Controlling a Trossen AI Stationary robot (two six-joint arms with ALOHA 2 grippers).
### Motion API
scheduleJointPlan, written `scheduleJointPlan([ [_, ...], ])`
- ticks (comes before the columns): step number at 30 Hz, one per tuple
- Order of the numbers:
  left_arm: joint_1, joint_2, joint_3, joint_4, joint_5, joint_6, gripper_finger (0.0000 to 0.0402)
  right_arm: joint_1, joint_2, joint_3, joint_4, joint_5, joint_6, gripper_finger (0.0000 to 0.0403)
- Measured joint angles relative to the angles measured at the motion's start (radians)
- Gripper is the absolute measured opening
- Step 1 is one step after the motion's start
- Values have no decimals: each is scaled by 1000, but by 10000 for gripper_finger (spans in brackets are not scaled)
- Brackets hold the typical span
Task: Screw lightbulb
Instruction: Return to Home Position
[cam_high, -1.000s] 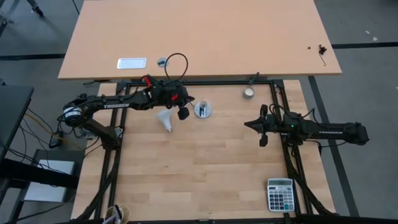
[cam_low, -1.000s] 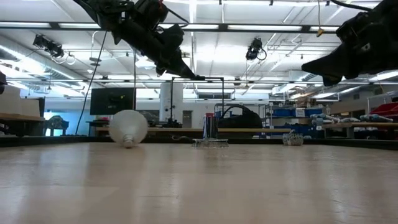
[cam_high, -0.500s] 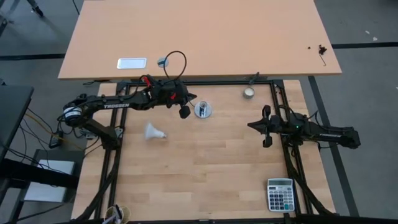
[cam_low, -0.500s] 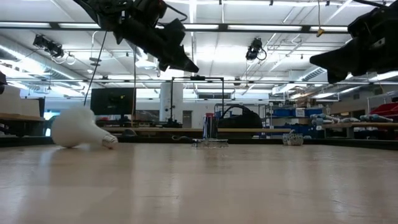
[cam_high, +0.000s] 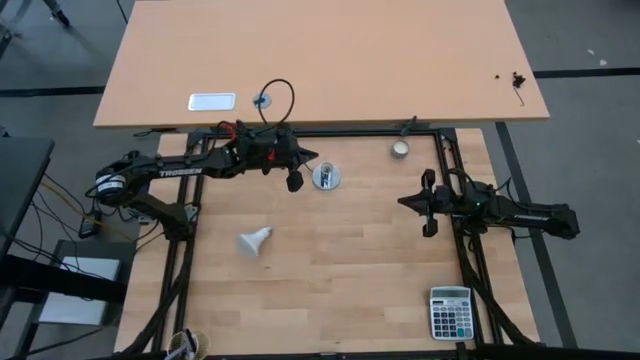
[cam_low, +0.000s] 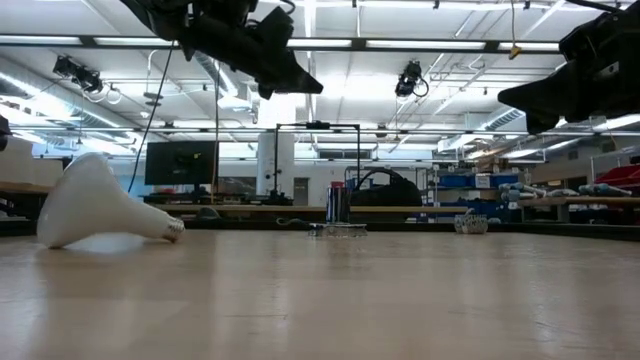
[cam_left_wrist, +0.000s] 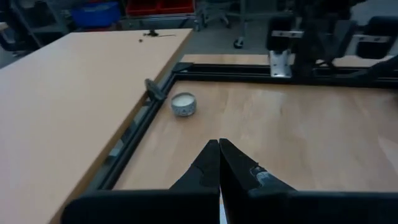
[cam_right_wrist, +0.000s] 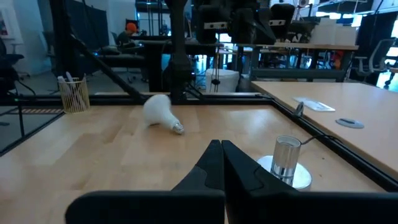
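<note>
Lying on its side on the wooden tabletop (cam_high: 350, 280), the lightbulb (cam_high: 256, 240) is found on the left arm's half, well apart from both arms and touched by nothing. Its wide white head is turned toward the left edge and its narrow neck toward the middle of the tabletop; in the low view the lightbulb (cam_low: 95, 205) is seen with its metal base resting on the wood, and in the right wrist view it (cam_right_wrist: 160, 112) is seen far across the surface. The left hand (cam_high: 308, 157) is held raised above the tabletop near the far rail, just beside the round grey socket (cam_high: 326, 177) without touching it; in the left wrist view its two dark fingers (cam_left_wrist: 211, 158) are pressed together, so the hand (cam_left_wrist: 219, 146) is clenched on nothing. The right hand (cam_high: 405, 201) is held in the air at the right side, pointed toward the centre, and it too (cam_right_wrist: 221, 149) is clenched with nothing between its fingers. A small cream puck (cam_high: 400, 149) is set near the far right corner, and a calculator (cam_high: 450, 312) is placed at the near right corner.
</note>
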Motion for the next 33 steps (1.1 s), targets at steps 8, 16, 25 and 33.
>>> scheduleJointPlan([
  [8,-3,-7,0,2,52,16,0,0,7,0,1,-1,0,0],
  [16,-14,-7,-2,87,64,22,0,0,30,0,1,-1,-2,0],
  [25,-13,-7,-146,308,111,-18,0,0,41,0,1,-3,-3,0],
  [33,-10,-116,-254,331,97,-32,0,0,44,0,2,-5,-8,0],
])
